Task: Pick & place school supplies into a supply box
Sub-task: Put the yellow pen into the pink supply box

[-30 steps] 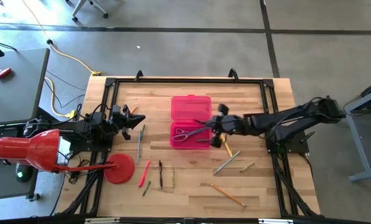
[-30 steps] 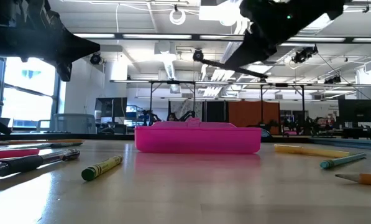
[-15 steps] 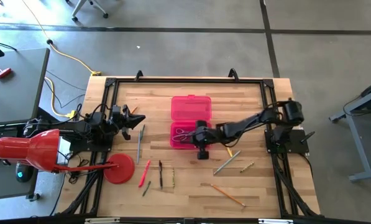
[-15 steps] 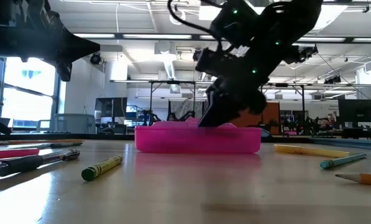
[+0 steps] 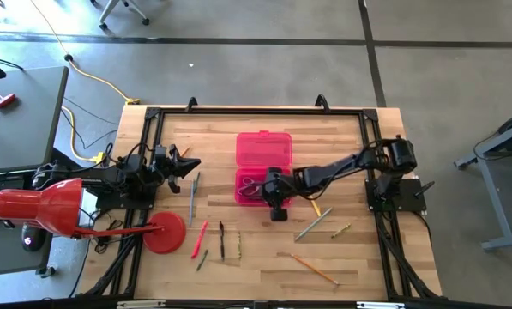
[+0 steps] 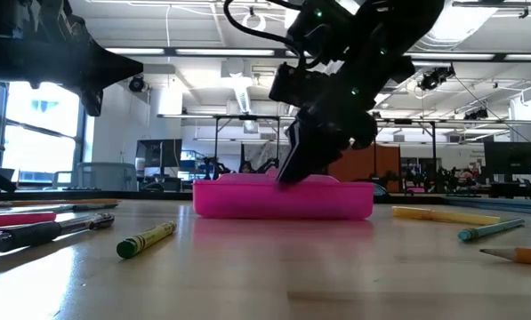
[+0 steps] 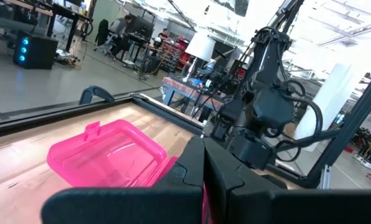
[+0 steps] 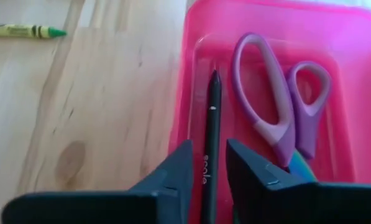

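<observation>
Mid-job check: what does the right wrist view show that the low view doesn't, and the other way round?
Only the right wrist view: purple-handled scissors and a black pen lying inside the pink box, the pen between the right gripper's parted fingers.

Only the low view: the yellow pencil, teal pencil and black pen on the table, and the waiting left arm.

Both: the box, gripper and green crayon.

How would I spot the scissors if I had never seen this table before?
Find the bright pink supply box open in the middle of the wooden table. The scissors lie inside its nearer tray, beside a black pen, just under the right gripper. They are the only thing there with looped purple handles; everything else nearby is a thin straight stick.
</observation>
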Robot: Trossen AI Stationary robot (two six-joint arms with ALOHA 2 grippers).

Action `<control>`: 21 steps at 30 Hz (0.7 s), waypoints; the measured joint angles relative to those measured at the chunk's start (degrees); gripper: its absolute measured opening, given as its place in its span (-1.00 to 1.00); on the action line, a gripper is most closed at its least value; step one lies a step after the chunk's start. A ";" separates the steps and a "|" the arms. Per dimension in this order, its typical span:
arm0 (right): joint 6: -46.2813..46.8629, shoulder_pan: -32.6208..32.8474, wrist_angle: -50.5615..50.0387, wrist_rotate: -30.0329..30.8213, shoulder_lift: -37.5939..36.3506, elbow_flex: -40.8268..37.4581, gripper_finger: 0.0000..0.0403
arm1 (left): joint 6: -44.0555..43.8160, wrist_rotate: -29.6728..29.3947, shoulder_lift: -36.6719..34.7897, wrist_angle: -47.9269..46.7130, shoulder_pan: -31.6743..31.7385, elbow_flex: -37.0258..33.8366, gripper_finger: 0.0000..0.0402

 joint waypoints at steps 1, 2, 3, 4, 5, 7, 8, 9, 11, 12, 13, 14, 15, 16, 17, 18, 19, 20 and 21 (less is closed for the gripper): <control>0.20 0.28 -0.29 0.13 0.00 0.00 -0.59 | 0.00 0.01 0.00 0.00 0.00 0.00 -0.84; 0.43 0.54 -0.63 0.13 0.00 0.00 -0.55 | 0.00 0.01 0.00 0.00 0.00 0.00 -0.84; 0.71 0.85 -1.03 0.14 0.00 0.00 -0.52 | -0.01 0.02 0.00 0.00 0.00 0.00 -0.84; 0.80 1.16 -1.47 0.22 0.00 0.00 -0.49 | 0.00 0.02 0.00 0.00 0.00 0.00 -0.84; 0.81 1.53 -2.21 0.35 -0.20 0.00 -0.47 | -0.02 0.02 0.00 0.00 0.00 0.00 -0.84; 0.79 2.22 -4.95 0.34 -1.10 0.00 -0.43 | -0.02 0.02 0.00 0.00 0.00 0.00 -0.84; 0.88 2.56 -6.20 0.65 -1.77 0.00 -0.42 | -0.02 0.02 0.00 0.00 0.00 0.00 -0.84; 1.48 2.96 -7.64 1.71 -2.58 0.00 -0.41 | 0.00 0.03 0.00 0.00 0.00 0.00 -0.84; 2.48 3.86 -10.05 5.48 -4.55 -0.02 -0.41 | -0.01 0.02 0.00 -0.02 0.00 0.00 -0.84; 2.90 4.33 -10.70 7.64 -5.57 -0.02 -0.42 | 0.00 0.02 0.00 -0.02 0.00 0.00 -0.84; 3.16 4.81 -11.21 10.09 -6.64 -0.02 -0.42 | 0.00 -0.01 0.00 -0.02 0.00 0.00 -0.84; 3.20 5.34 -11.97 12.19 -7.78 -0.02 -0.42 | 0.00 -0.10 0.00 -0.02 0.00 0.00 -0.84; 3.39 5.85 -12.49 14.05 -9.03 -0.02 -0.42 | 0.00 -0.24 0.00 -0.02 0.00 0.00 -0.84; 4.22 6.35 -13.03 15.44 -10.27 -0.02 -0.42 | -0.01 -0.42 0.00 -0.03 0.00 0.00 -0.84; 5.74 6.83 -14.07 16.19 -11.62 -0.02 -0.42 | -0.02 -0.48 0.00 -0.04 0.00 0.00 -0.84; 8.11 7.30 -15.56 16.71 -12.99 -0.02 -0.41 | -0.02 -0.48 0.02 -0.02 0.00 0.00 -0.84; 11.34 7.72 -17.18 16.96 -14.14 -0.02 -0.41 | -0.02 -0.50 0.00 -0.02 0.00 0.00 -0.84; 15.25 8.17 -18.91 17.10 -15.23 -0.02 -0.41 | -0.02 -0.49 0.00 -0.04 0.00 0.00 -0.84; 19.30 8.67 -21.12 17.08 -16.26 -0.02 -0.41 | -0.02 -0.50 0.01 -0.04 0.00 0.00 -0.84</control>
